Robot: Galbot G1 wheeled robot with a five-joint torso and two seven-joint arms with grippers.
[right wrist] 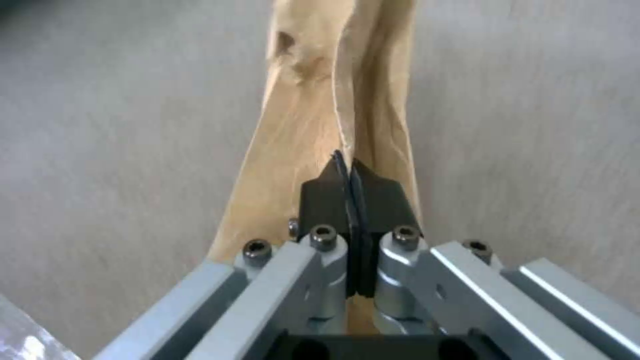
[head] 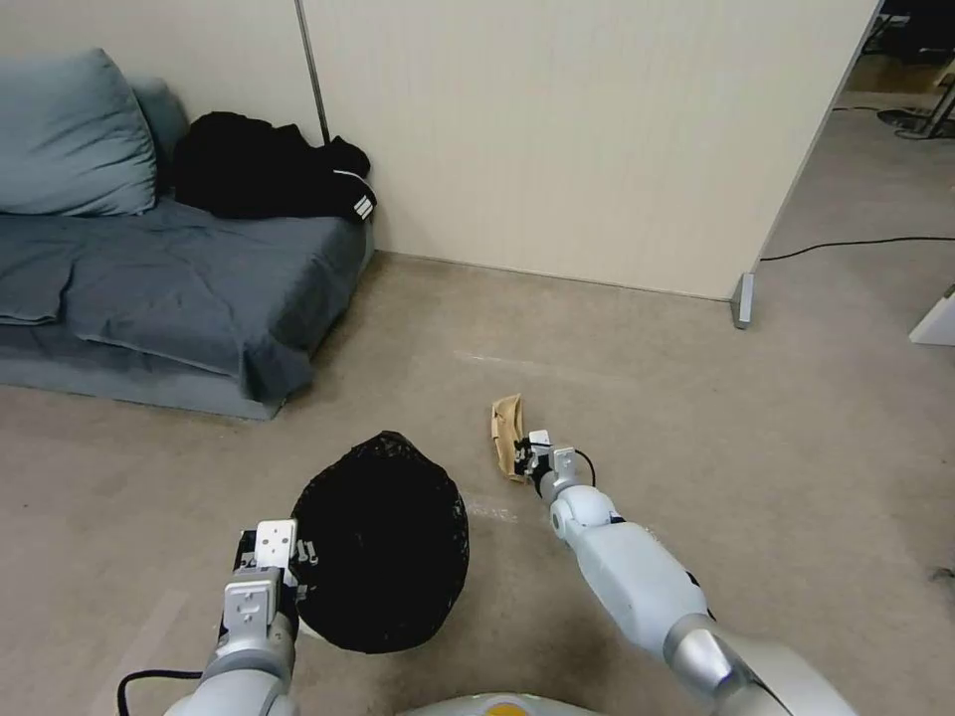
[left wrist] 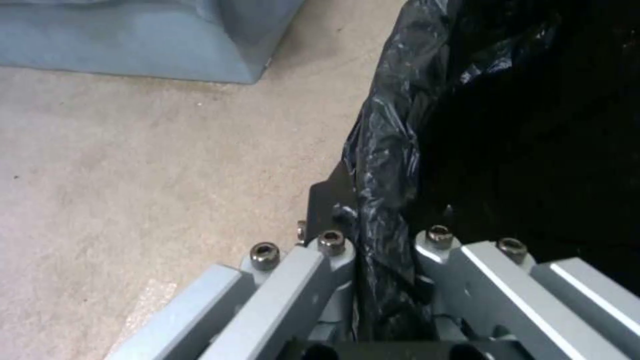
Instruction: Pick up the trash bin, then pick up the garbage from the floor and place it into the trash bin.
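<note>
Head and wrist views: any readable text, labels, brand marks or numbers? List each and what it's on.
None readable.
Tan crumpled paper, pinched in the right end effector: no print.
Trash bin with its black liner, gripped by the left end effector: no label.
Black garment on the sofa: white stripes, no lettering legible.

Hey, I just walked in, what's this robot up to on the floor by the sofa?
It is clearing litter. The left tool is shut on the black-bagged rim of the trash bin, holding it in front of the robot. The right arm reaches forward and its tool is pinched shut on a tan crumpled paper down at the carpet, just beyond the bin. The paper is not in the bin yet.
</note>
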